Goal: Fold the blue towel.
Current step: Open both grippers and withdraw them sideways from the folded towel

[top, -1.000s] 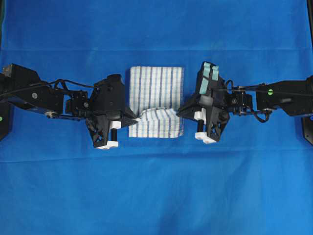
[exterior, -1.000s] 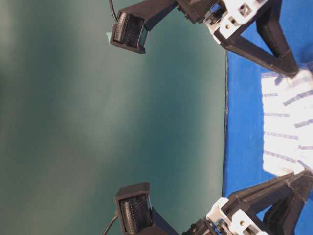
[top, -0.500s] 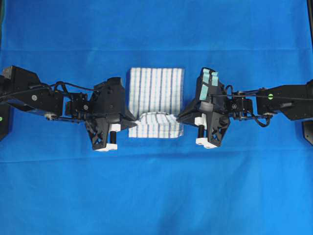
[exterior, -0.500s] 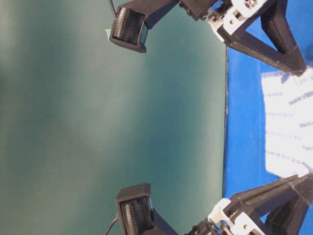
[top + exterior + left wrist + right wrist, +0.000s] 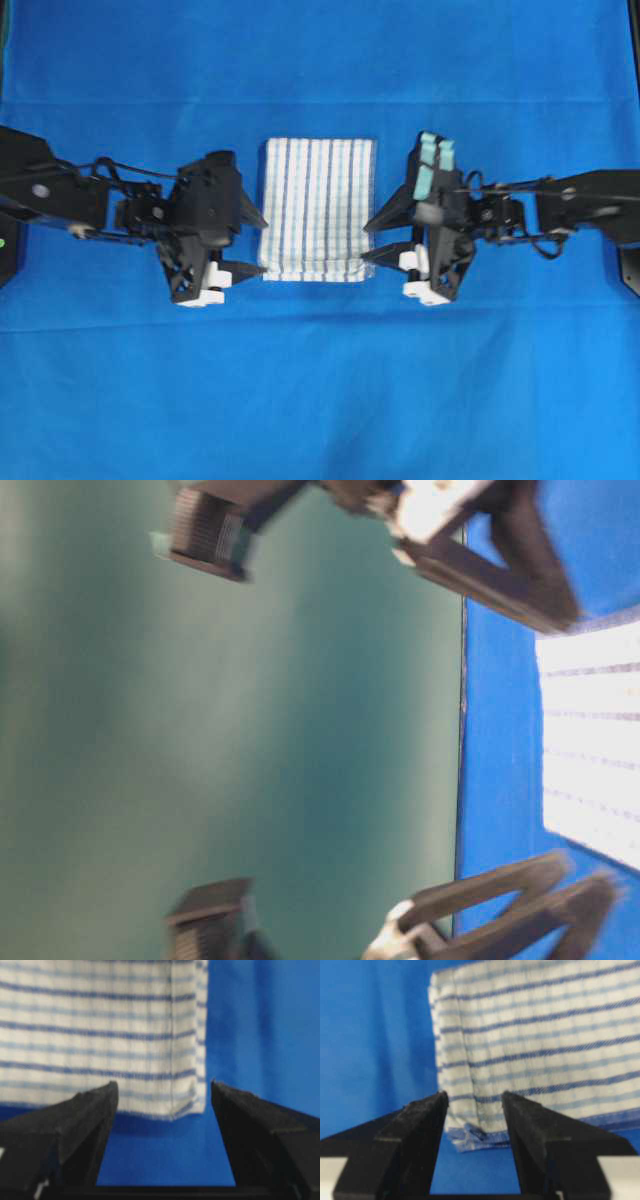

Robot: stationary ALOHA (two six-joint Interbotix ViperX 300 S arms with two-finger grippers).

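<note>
The blue towel (image 5: 317, 210), white with thin blue stripes, lies folded flat in the middle of the table. My left gripper (image 5: 262, 246) is open and empty just off the towel's left near corner. In the left wrist view the towel (image 5: 100, 1035) ends just ahead of the open left gripper (image 5: 164, 1085). My right gripper (image 5: 367, 243) is open and empty at the towel's right near corner. In the right wrist view the towel (image 5: 535, 1045) has a rumpled corner lying ahead of the right gripper (image 5: 474, 1095). The towel also shows in the table-level view (image 5: 595, 740).
A plain bright-blue cloth (image 5: 320, 380) covers the whole table. Both arms reach in from the left and right edges at mid-height. The table-level view is blurred, with a green wall (image 5: 250, 730) behind the table edge.
Both grippers have let go of the towel's near edge and opened. The raised fold has dropped flat. Both grippers have risen a little.
</note>
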